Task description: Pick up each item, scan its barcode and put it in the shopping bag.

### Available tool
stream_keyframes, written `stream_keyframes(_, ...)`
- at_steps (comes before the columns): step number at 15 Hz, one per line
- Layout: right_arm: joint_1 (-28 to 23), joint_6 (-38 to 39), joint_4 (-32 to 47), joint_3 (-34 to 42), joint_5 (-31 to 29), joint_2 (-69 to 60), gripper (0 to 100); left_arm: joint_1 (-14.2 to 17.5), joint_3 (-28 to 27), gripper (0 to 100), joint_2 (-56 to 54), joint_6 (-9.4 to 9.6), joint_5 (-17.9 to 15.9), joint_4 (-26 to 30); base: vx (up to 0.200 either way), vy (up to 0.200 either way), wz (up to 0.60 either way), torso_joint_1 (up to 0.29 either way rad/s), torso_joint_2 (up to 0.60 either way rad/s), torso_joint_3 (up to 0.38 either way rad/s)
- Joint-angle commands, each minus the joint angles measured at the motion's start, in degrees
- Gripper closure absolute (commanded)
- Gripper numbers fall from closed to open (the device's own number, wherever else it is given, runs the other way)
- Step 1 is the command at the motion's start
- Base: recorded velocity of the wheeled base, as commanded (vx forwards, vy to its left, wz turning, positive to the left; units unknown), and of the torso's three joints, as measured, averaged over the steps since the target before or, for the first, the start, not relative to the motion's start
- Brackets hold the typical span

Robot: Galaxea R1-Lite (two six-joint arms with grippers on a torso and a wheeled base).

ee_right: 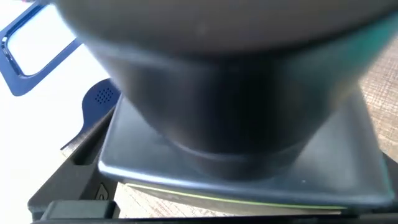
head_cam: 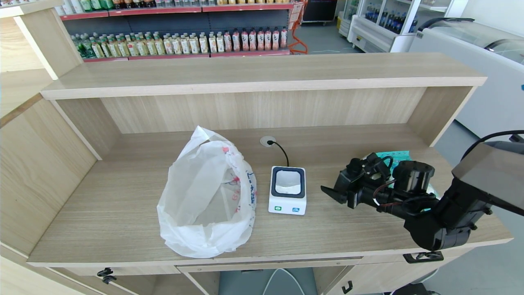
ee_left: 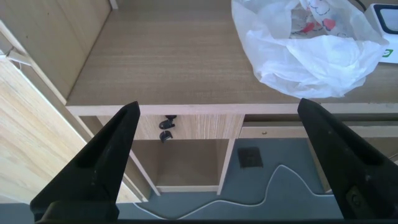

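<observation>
A white plastic shopping bag (head_cam: 206, 196) stands open on the wooden counter (head_cam: 123, 205), left of centre. To its right sits a white barcode scanner (head_cam: 287, 189) with a dark-framed window. My right gripper (head_cam: 333, 192) hovers low over the counter just right of the scanner, pointing toward it. A dark rounded shape (ee_right: 236, 93) sits close before the right wrist camera; I cannot tell what it is. A teal packet (head_cam: 395, 156) lies behind the right arm, mostly hidden. My left gripper (ee_left: 217, 168) hangs open and empty below the counter's front edge, with the bag (ee_left: 311, 43) above it.
A raised back wall and shelf (head_cam: 262, 73) and side panels enclose the counter. The scanner's black cable (head_cam: 280, 149) runs to a grommet at the back. A drawer handle (ee_left: 166, 127) sits under the front edge. Store shelves with bottles (head_cam: 184, 43) stand beyond.
</observation>
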State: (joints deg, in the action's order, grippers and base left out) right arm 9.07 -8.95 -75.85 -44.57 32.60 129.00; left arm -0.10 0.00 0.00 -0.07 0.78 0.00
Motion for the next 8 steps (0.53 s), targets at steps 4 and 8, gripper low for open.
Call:
stream_keyframes(4,-0.7,-0.1,-0.4,-1.8,0.0,0.1,0,0.0,0.0,0,0.1,-0.01,0.0,0.0,0.0,0.0,0.0,0.0,0.0,0.0)
stream_keyframes(8,-1.6,-0.1,0.2,-2.9,0.2,0.4,100,0.0,0.0,0,0.1,-0.01,0.0,0.0,0.0,0.0,0.0,0.0,0.0,0.0)
